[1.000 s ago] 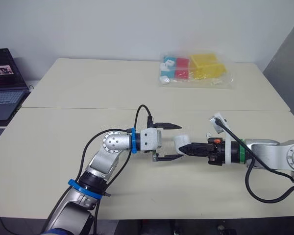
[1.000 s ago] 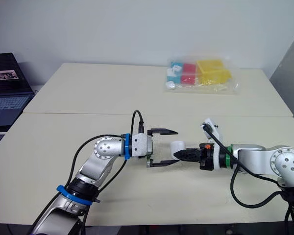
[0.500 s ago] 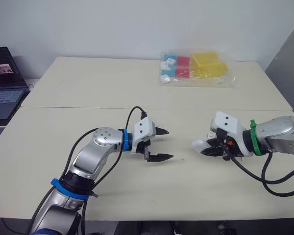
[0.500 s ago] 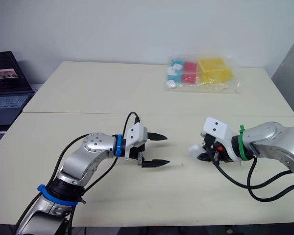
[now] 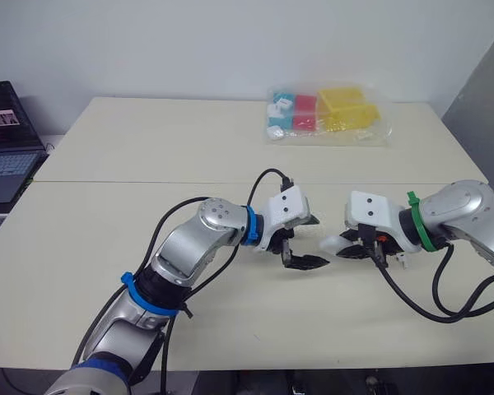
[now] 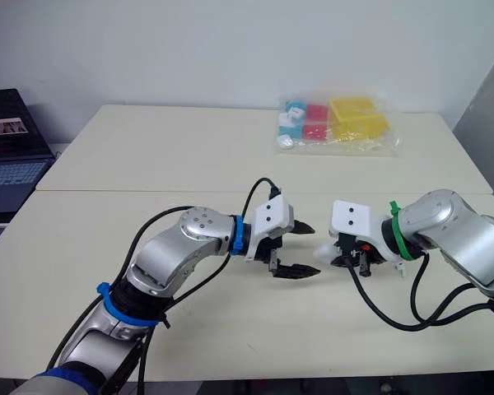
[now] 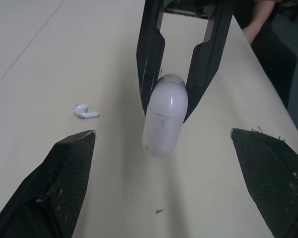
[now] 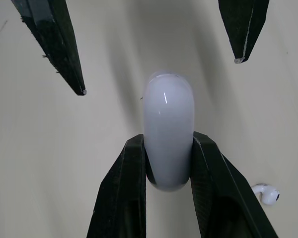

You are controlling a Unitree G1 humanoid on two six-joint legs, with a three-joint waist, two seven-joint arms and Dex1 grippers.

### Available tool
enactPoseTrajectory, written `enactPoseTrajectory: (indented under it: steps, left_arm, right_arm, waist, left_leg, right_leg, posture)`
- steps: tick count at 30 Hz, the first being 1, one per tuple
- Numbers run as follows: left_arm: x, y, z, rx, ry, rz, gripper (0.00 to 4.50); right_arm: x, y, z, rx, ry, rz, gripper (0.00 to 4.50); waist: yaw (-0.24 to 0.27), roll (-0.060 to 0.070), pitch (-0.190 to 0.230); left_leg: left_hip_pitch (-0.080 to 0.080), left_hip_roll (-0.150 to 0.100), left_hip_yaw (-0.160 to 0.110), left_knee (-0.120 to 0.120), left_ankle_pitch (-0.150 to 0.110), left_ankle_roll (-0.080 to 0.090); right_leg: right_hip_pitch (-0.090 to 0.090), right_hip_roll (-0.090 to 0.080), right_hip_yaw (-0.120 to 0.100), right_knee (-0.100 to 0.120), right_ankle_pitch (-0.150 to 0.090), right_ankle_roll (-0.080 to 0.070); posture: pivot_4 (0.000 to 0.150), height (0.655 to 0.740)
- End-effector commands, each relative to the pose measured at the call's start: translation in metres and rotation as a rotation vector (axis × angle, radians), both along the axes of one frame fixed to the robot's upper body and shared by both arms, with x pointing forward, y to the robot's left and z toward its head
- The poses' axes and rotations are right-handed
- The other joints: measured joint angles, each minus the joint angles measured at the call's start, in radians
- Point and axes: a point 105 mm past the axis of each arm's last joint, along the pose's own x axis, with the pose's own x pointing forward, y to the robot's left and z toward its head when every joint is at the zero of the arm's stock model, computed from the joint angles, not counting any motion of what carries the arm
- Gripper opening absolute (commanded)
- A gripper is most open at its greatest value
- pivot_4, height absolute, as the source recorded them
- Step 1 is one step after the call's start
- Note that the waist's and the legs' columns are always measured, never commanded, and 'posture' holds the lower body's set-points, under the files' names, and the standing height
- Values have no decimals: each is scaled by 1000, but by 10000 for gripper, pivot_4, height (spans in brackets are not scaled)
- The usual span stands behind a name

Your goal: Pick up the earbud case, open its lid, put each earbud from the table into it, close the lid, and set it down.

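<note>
My right gripper (image 5: 342, 248) is shut on the white earbud case (image 5: 332, 243), holding it by one end just above the table with its lid closed. In the right wrist view the case (image 8: 168, 119) sticks out between the fingers (image 8: 131, 188). My left gripper (image 5: 319, 241) is open and faces the case's free end, one finger on either side and a little short of it. One white earbud (image 7: 84, 111) lies on the table beside the case; the same earbud (image 8: 267, 193) shows in the right wrist view.
A clear bag of coloured blocks (image 5: 325, 115) lies at the back of the far table. A laptop (image 5: 4, 156) sits off the table's left side. A seam (image 5: 107, 182) runs between the two tables.
My left gripper has swung right, up to the case, still open. Half a second ago the two grippers were apart. My right gripper has kept hold of the case and shifted slightly left.
</note>
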Motion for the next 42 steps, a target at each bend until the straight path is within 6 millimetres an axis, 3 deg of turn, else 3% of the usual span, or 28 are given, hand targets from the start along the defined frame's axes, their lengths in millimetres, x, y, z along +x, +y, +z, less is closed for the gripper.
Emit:
enactPoseTrajectory:
  steps: [1,19,22,32,42]
  left_arm:
    - [2,-6,4,8,-18,-10,45000]
    - [3,-9,-2,12,-12,-13,45000]
    - [1,-9,-2,15,-11,-23,39512]
    - [-3,-11,-4,10,1,-49,8703]
    - [-1,-8,-10,15,-22,-34,8050]
  right_arm:
    - [1,4,9,9,-45,30,7782]
    - [0,12,9,25,-43,55,7782]
    - [0,12,9,26,-45,57,7782]
    - [0,14,11,35,-49,60,7782]
    - [0,17,13,42,-55,78,7781]
  waist:
    - [1,0,0]
    - [1,0,0]
    - [0,0,0]
    - [1,0,0]
    - [0,0,0]
  left_leg:
    - [0,0,0,0,0,0]
    - [0,0,0,1,0,0]
    - [0,0,0,1,0,0]
    - [0,0,0,1,0,0]
    - [1,0,0,2,0,0]
  right_leg:
    - [0,0,0,1,0,0]
    - [0,0,0,2,0,0]
    - [0,0,0,2,0,0]
    - [0,0,0,2,0,0]
    - [0,0,0,3,0,0]
  posture:
    - [1500,7400]
    - [1500,7400]
    - [1500,7400]
    - [1500,7400]
    - [1500,7400]
